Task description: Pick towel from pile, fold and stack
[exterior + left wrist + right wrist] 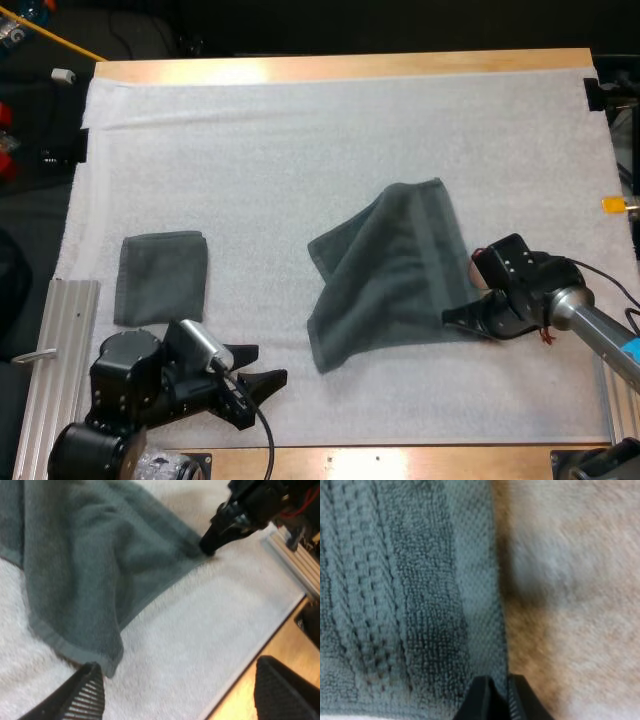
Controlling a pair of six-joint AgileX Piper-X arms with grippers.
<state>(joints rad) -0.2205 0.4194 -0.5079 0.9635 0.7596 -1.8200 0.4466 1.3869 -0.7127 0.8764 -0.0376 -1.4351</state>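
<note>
Right jaws are pinching the loose towel [395,270] at its edge; left jaws are hanging open near its corner; one folded towel [160,277] is lying well left; folding seems barely begun.

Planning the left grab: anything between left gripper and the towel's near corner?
Nothing visible: only bare mat between the open left gripper and the towel. The folded towel lies off that line; the right gripper pinches the towel's opposite edge.
</note>
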